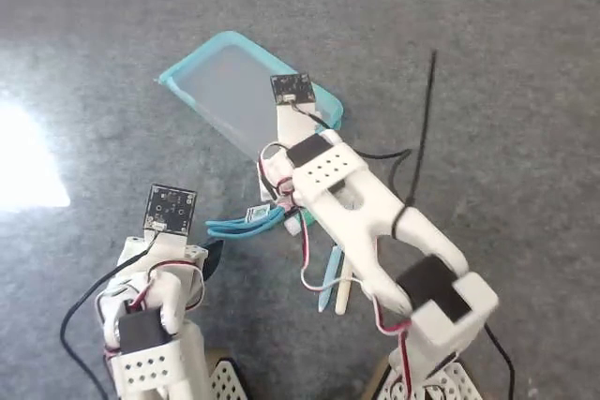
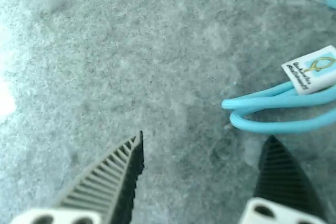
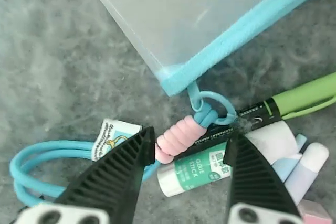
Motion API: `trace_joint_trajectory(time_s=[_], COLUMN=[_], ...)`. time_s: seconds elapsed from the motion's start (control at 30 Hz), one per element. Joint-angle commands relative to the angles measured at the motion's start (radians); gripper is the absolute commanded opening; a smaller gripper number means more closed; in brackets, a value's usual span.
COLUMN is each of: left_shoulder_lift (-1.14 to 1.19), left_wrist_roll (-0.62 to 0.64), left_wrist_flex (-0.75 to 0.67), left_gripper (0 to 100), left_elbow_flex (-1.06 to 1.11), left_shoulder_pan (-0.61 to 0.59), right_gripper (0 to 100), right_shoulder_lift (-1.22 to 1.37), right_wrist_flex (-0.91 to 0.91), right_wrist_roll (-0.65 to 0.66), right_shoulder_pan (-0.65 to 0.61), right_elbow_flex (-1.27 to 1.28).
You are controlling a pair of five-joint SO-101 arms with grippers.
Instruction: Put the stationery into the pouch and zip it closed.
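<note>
1. Clearly, the right gripper (image 3: pixel 191 132) is the nearer one. It hangs over the ringed corner of the pouch (image 1: pixel 225 91), fingers partly open and holding nothing.
2. The stationery (image 1: pixel 328 280) lies bunched just beside that corner, outside the pouch. We see a green marker (image 3: pixel 299 98), a glue stick (image 3: pixel 191 170) touching it, and pastel pens (image 3: pixel 302 166) on the side away from the pouch.
3. We judge the marker the likeliest first pick. It lies beneath the finger gap and reaches off past one finger.
4. Its long axis runs nearly from one finger to the other rather than across the gap. The wrist probably needs a turn before the fingers close.
5. The marker's dark end points at the pull ring (image 3: pixel 212 106) on the pouch's corner, and its green end points away from that corner.
6. The pouch lies flat, its long axis running away from the ringed corner. We cannot tell whether its zip stands open.
7. The left gripper (image 2: pixel 205 137) sits farther from the pouch, fingers likewise parted and empty. It is just beside the loop of the teal cord (image 2: pixel 273 124), which trails from the pouch's ring past a pink coil (image 3: pixel 176 136).
</note>
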Motion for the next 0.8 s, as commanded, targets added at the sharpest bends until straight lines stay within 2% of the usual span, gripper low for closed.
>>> trace_joint_trajectory(time_s=[0.0,0.23,0.57,0.77], left_shoulder_lift=[-0.002,-0.002,-0.002,-0.002], left_wrist_roll=[-0.011,-0.011,-0.011,-0.011], left_wrist_flex=[-0.015,-0.015,-0.015,-0.015], left_gripper=[34,34,34,34], left_elbow_flex=[-0.008,-0.008,-0.008,-0.008], left_shoulder_pan=[-0.002,-0.002,-0.002,-0.002], right_gripper=[22.1,22.1,21.0,1.7], right_shoulder_lift=[0.036,0.142,0.189,0.189], right_wrist_flex=[0.050,0.061,0.143,0.136], right_wrist_roll=[-0.011,0.026,-0.009,0.028], right_shoulder_pan=[-0.001,-0.035,-0.013,0.031], right_elbow_flex=[-0.118,-0.201,-0.206,-0.207])
